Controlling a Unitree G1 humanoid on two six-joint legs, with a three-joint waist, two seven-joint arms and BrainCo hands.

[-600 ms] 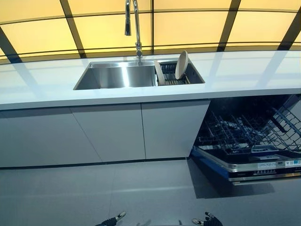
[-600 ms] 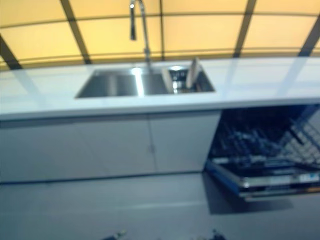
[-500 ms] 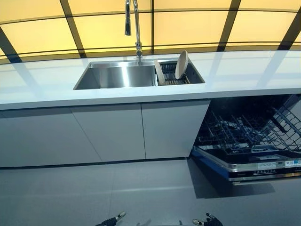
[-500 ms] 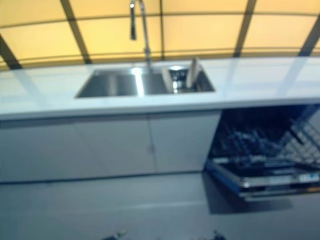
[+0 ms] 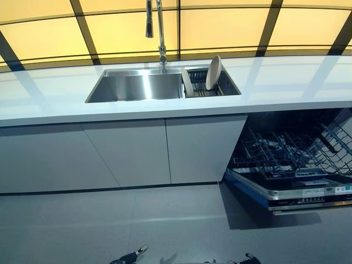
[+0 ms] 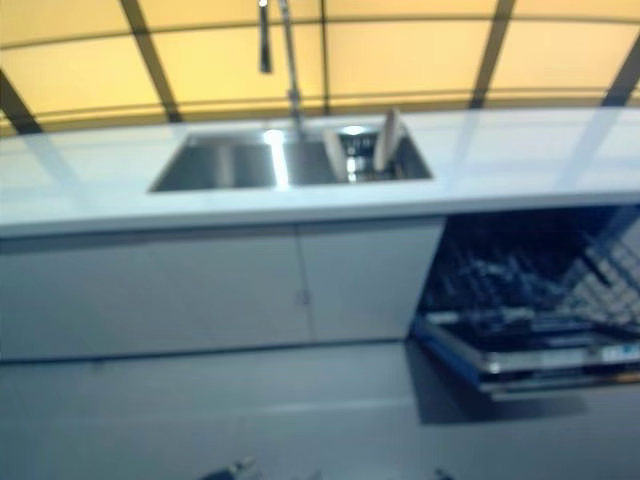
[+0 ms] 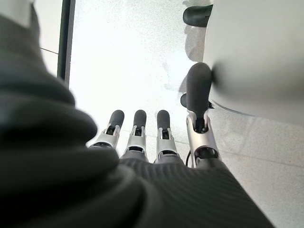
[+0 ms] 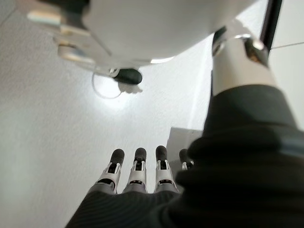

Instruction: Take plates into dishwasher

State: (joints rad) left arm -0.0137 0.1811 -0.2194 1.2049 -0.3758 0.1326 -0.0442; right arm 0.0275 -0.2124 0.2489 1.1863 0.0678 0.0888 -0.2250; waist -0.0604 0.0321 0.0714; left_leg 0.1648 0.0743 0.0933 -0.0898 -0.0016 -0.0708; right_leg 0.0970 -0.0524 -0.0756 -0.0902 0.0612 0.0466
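Observation:
Two cream plates stand on edge in a dark rack in the right part of the steel sink (image 5: 129, 88): a round one (image 5: 213, 72) leaning upright and a second (image 5: 187, 83) tilted to its left. The dishwasher (image 5: 291, 190) under the counter at the right is open, its door down and the wire rack (image 5: 286, 151) pulled out with no dishes showing in it. My left hand (image 5: 129, 257) and right hand (image 5: 248, 259) hang low over the floor at the bottom edge, far from the sink. Both wrist views show straight fingers (image 7: 137, 135) (image 8: 137, 171) holding nothing.
A tall faucet (image 5: 160, 30) rises behind the sink. The white counter (image 5: 286, 82) runs the full width above closed grey cabinet doors (image 5: 137, 154). The dishwasher door juts out over the grey floor (image 5: 165, 220) at the right.
The whole picture has shifted a little, so the camera moved. My right hand shows less at the bottom edge. The plates and the dishwasher have not moved.

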